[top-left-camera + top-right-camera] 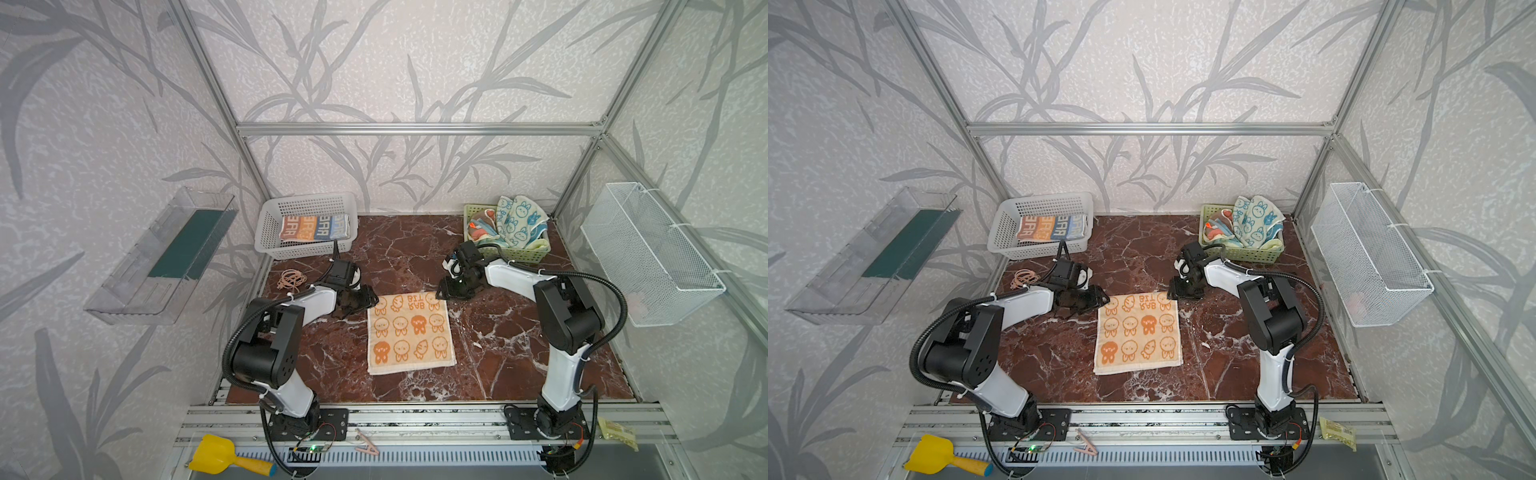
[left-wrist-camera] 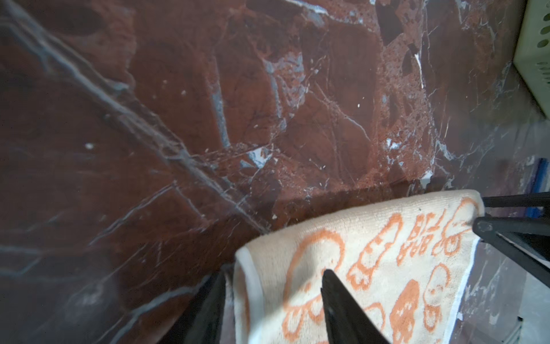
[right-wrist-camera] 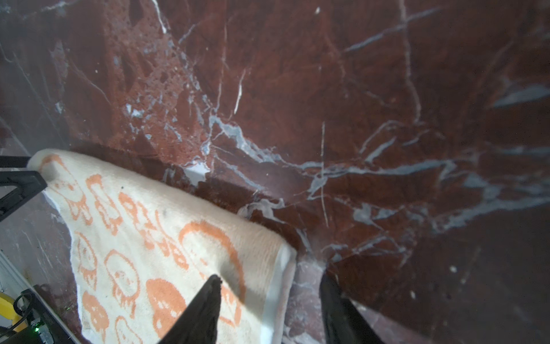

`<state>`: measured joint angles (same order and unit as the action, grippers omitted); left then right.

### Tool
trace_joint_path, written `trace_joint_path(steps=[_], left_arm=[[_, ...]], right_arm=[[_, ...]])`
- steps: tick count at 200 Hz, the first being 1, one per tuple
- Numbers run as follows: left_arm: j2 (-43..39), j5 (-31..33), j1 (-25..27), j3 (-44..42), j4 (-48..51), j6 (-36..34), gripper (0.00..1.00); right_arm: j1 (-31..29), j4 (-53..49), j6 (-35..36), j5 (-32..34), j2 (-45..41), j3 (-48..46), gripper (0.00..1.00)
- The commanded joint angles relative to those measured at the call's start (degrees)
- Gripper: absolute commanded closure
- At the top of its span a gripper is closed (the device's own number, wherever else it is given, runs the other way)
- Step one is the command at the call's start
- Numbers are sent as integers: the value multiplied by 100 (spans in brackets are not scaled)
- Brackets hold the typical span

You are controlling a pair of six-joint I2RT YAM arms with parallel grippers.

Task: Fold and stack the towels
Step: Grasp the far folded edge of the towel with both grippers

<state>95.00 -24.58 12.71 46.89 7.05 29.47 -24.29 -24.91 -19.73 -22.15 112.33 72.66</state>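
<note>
An orange-and-cream bunny towel [image 1: 409,332] [image 1: 1138,332] lies spread flat mid-table. My left gripper [image 1: 372,301] [image 2: 273,273] sits at its far left corner, open. One finger is over the cloth [image 2: 372,238] and the other beside the hem. My right gripper [image 1: 439,293] [image 3: 269,276] sits at the far right corner, open, astride the towel's [image 3: 148,238] hem the same way. A folded orange/blue lettered towel [image 1: 313,226] lies in the white basket. A white towel with blue bunnies [image 1: 521,220] is heaped with others in the green basket.
The white basket [image 1: 266,224] stands at the back left and the green basket [image 1: 519,251] at the back right. Rubber bands [image 1: 291,279] lie near the left arm. A wire basket [image 1: 648,257] hangs on the right wall, a clear tray [image 1: 162,257] on the left.
</note>
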Motion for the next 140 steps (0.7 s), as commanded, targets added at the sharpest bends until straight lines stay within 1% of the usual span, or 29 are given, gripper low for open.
trace_joint_path(steps=[1, 34, 58, 66, 74, 82, 94, 124, 137, 140], left_arm=[[167, -483, -23, 48, -476, 204, 48], [282, -565, -47, 160, -440, 126, 52], [263, -635, -97, 195, -398, 81, 61], [237, -645, -111, 209, -371, 63, 66], [205, -646, -126, 213, -334, 43, 73], [161, -645, -137, 216, -311, 17, 83], [86, -682, -146, 215, -315, -40, 100], [-153, -811, -172, 310, -159, -173, 100], [-332, -762, -172, 312, -101, -229, 100], [-374, -744, -168, 301, -92, -248, 100]], right_arm=[[29, 28, -25, -155, 187, 163, 46], [30, 128, -102, -290, 358, 223, 47], [48, 46, -50, -373, 480, 395, 55], [50, 45, -40, -378, 482, 419, 59], [62, 54, -42, -369, 477, 425, 65], [58, 73, -41, -345, 454, 417, 70], [66, 80, -46, -319, 432, 431, 76], [142, 62, 3, -351, 281, 495, 94], [161, 73, 39, -327, 102, 469, 100], [162, 74, 51, -325, 53, 468, 100]])
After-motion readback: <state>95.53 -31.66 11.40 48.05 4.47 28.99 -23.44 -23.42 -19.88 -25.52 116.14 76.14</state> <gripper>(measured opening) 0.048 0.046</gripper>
